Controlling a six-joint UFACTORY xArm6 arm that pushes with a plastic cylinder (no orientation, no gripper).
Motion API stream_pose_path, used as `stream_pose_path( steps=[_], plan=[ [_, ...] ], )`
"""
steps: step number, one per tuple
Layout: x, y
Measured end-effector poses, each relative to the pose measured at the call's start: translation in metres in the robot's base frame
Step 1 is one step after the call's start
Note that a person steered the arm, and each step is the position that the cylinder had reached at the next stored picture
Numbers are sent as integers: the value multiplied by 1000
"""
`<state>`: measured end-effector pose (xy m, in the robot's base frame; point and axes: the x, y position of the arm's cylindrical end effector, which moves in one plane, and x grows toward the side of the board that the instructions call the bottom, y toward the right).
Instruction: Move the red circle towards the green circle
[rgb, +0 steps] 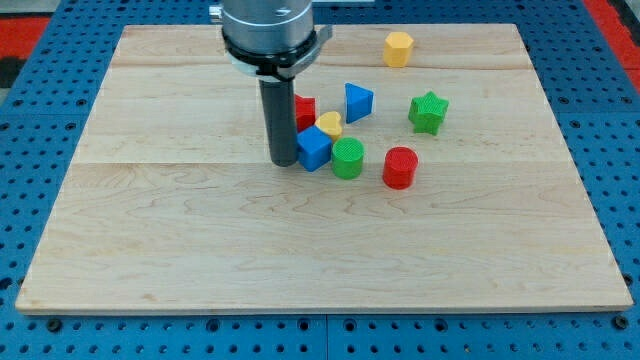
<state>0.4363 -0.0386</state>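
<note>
beside blue cube (314, 149), my tip (283, 163) upright

A pale wooden desk (180, 240) lies on a blue pegboard (40, 120) dotted with holes. Red panels (30, 25) show beyond both far corners.

Dark rod under a metal collar

A straight, matte dark-grey cylinder ends at my tip (283, 163). Above it sits a wider round mount: a black band, then silvery-grey metal with small flanges sticking out either side.
</note>
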Motion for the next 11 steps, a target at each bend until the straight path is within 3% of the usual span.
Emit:
stream_pose_path(
  steps=[2,4,5,6,7,9,10,11],
  plan=[
    [40,30],
    [28,149],
    [60,174],
    [72,235],
    [54,275],
    [45,227],
    [7,227],
    [-6,226]
  ],
)
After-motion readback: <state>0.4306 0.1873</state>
